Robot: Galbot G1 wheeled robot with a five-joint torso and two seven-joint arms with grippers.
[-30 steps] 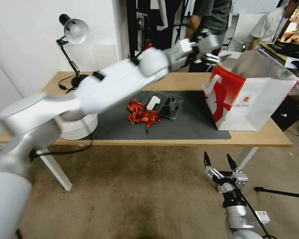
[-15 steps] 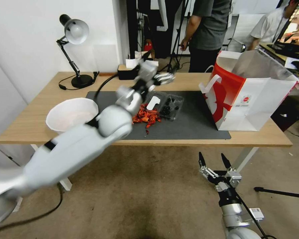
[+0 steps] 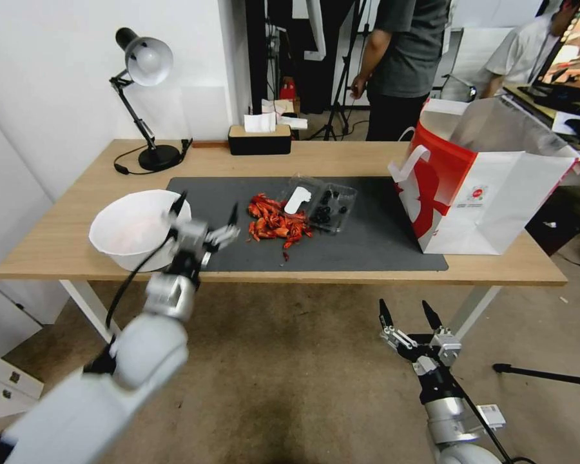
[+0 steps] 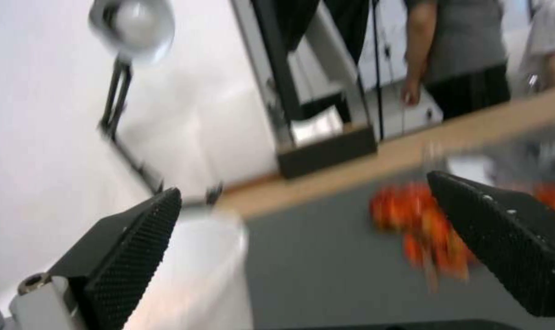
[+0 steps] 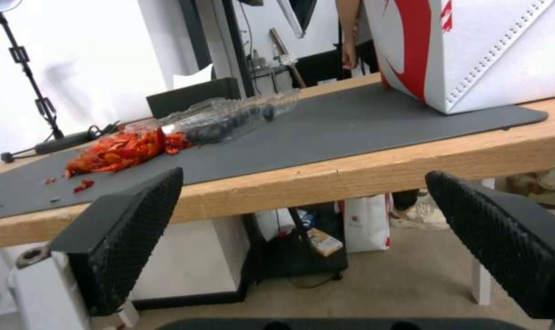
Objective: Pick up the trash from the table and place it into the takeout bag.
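**Two spread claws, loose trash between bowl and bag**

Left claw (image 3: 207,206): fingers wide apart, nothing between them, poised over the near edge of the surface (image 3: 367,158). One fingertip just at the rim of the white bowl (image 3: 132,225), the other toward the pile of red food scraps (image 3: 276,225). From its own wrist camera, the same open gap (image 4: 305,188), with scraps beyond one finger.

Right claw (image 3: 404,308): also spread and empty, low in front of the surface and below its edge, idle.

Farther out on the dark mat (image 3: 367,238): scraps heaped near the middle, touching a clear plastic tray (image 3: 322,203) with dark bits inside. Tray flat on the mat, long axis roughly side to side across the surface, slanting a little toward the far side. Scrap pile with no clear direction, only a few crumbs trailing toward the near edge.

At the robot's right end, well apart from the left claw: takeout bag (image 3: 477,193), upright, mouth open upward, red side toward the trash, long axis running away from the robot.

Likely risks:
- Bowl close to the near edge; a brush from the nearby finger could push it off.
- Scraps loose and small; a pinch would probably scatter them.
- Thin tray liable to buckle or spill.
- Tall bag liable to tip if its rim gets clipped.
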